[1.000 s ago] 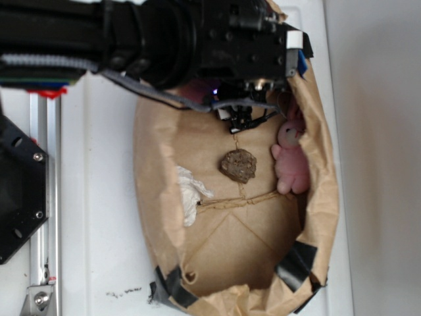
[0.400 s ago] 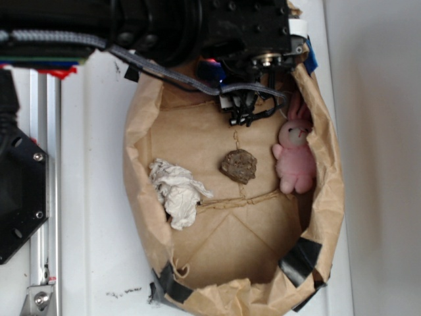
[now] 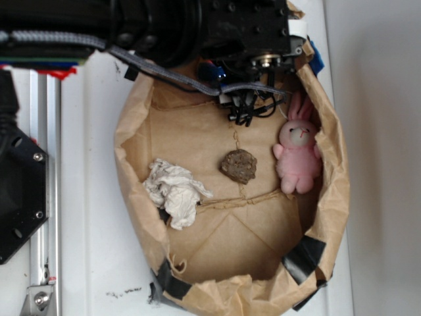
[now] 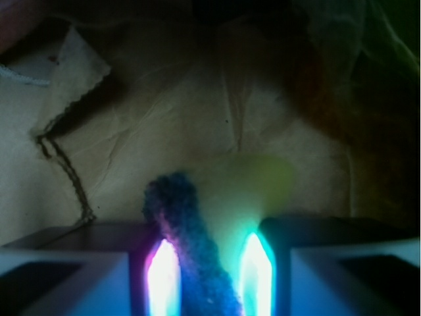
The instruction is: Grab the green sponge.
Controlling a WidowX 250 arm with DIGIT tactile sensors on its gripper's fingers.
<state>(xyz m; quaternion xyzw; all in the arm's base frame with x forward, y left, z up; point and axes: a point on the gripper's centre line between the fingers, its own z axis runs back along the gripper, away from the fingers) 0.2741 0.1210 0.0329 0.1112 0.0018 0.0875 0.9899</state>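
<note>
The green sponge fills the gap between my fingers in the wrist view. Its dark scouring layer lies against the left lit pad and its pale yellow foam reaches toward the right one. My gripper is closing on it, a little above the brown paper floor. In the exterior view the gripper hangs at the far end of the paper bag, under the black arm, and the sponge itself is hidden there.
The brown paper bag has raised crumpled walls. Inside lie a pink bunny at the right, a brown lump in the middle and a crumpled white paper wad at the left. Black tape patches the near corners. A metal rail runs along the left.
The arm has barely moved at the bag's far end. The bag's walls have spread wider, uncovering the whole paper wad and more of the bunny.
</note>
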